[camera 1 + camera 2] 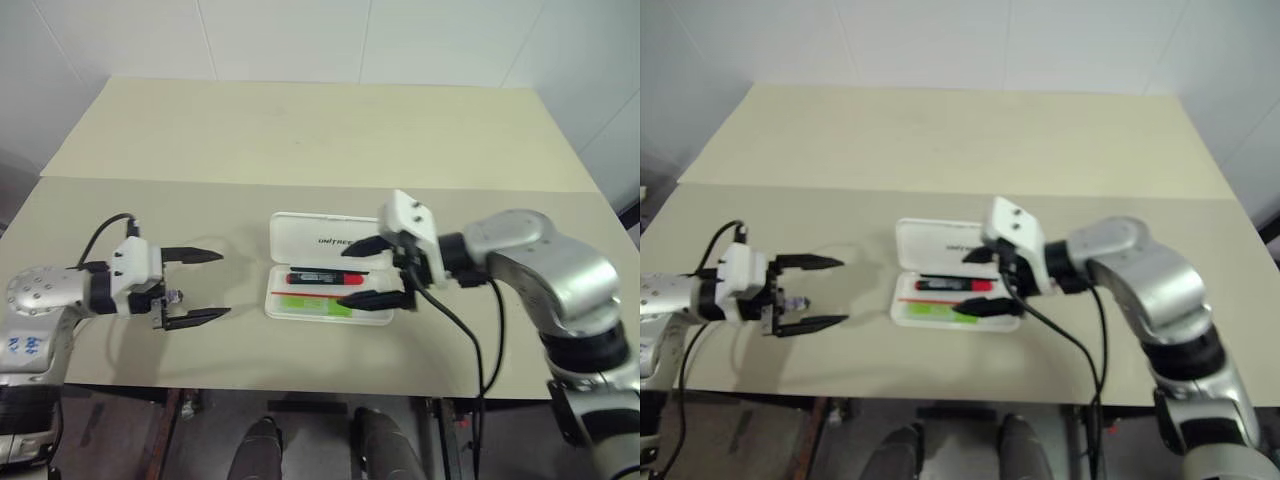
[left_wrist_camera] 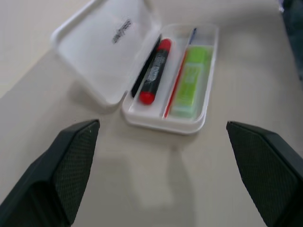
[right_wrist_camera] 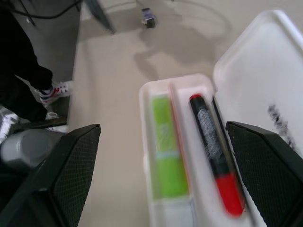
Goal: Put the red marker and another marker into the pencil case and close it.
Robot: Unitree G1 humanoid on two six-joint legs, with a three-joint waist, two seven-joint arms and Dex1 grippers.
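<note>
The white pencil case [image 1: 316, 237] lies open in the middle of the table, its lid folded flat away from me. In the tray, the red marker [image 1: 322, 278] lies along the hinge side. The other marker, a light-green highlighter [image 1: 318, 307], lies along the near side. My right gripper [image 1: 345, 277] hangs open just above the tray's right end, fingers pointing left, holding nothing. My left gripper [image 1: 222, 283] stands open to the left of the case, a short gap away, pointing at it. In the left wrist view the marker [image 2: 154, 71] and highlighter [image 2: 191, 80] lie side by side.
The beige table [image 1: 300, 140] runs far back past a seam, with bare surface on both sides of the case. Its front edge is close below the case. A black cable [image 1: 470, 340] from my right wrist drapes over that edge.
</note>
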